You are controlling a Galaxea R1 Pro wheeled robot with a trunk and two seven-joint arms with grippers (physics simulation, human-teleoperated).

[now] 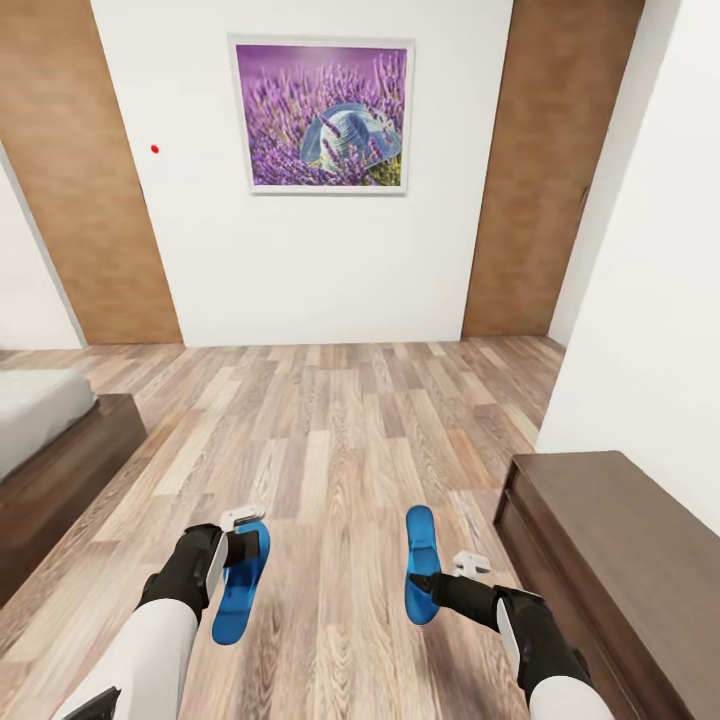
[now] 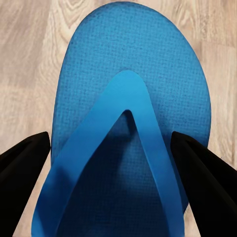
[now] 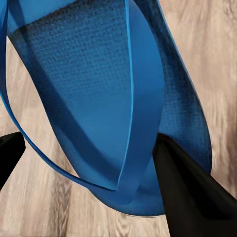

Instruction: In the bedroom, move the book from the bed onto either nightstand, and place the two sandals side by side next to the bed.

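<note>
Two bright blue sandals are held low over the wood-plank floor. The left sandal (image 1: 238, 590) sits between the fingers of my left gripper (image 1: 243, 548), which is shut on its sides; up close the sandal (image 2: 131, 74) shows strap side up, with black fingers (image 2: 24, 163) touching both edges. My right gripper (image 1: 432, 582) is shut on the right sandal (image 1: 421, 545), which hangs tilted (image 3: 98, 84), one finger (image 3: 187, 187) pressed against its edge by the strap. A corner of the bed (image 1: 35, 410) shows at the left. The book and the nightstand are out of view.
A long low dark-brown sideboard (image 1: 610, 540) stands against the white wall on the right. Ahead is open plank floor (image 1: 330, 440), then a white wall with a lavender picture (image 1: 322, 115) between two brown wooden panels (image 1: 545, 170).
</note>
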